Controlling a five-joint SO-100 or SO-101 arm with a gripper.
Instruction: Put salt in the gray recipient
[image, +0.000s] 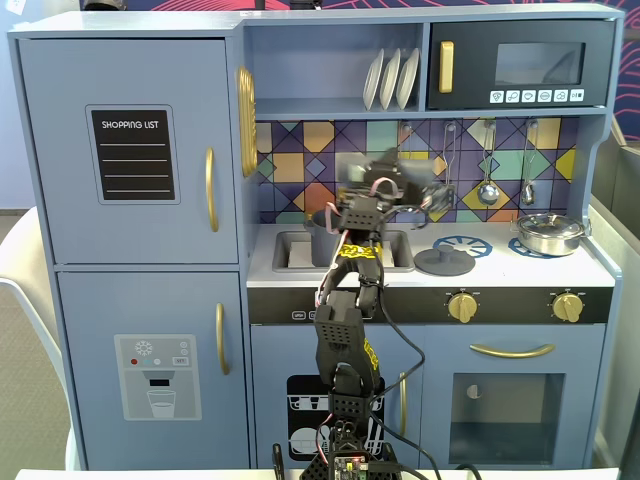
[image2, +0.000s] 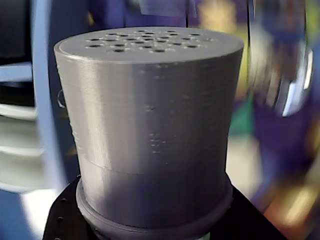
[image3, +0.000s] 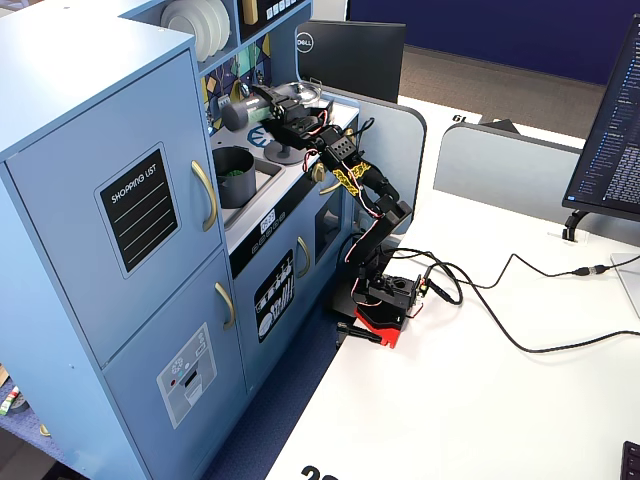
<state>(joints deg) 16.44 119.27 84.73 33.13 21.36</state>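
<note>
The salt (image2: 150, 125) fills the wrist view, a gray cylinder with a perforated cap on top. My gripper (image2: 152, 220) is shut on its lower body, black jaws on either side. In a fixed view the gripper (image: 382, 180) is blurred, raised above the sink with the salt (image: 362, 170). From the side, the salt (image3: 238, 110) lies nearly level, cap toward the backsplash, held by the gripper (image3: 262, 101) above and just behind the gray recipient (image3: 236, 180). The gray recipient (image: 322, 236) stands in the sink, partly hidden by the arm.
A flat gray lid with a knob (image: 444, 262) lies on the counter right of the sink (image: 290, 250). A shiny steel pan (image: 550, 233) sits on the far right burner. Ladles (image: 487, 190) hang on the backsplash. Plates (image: 390, 78) stand on the shelf above.
</note>
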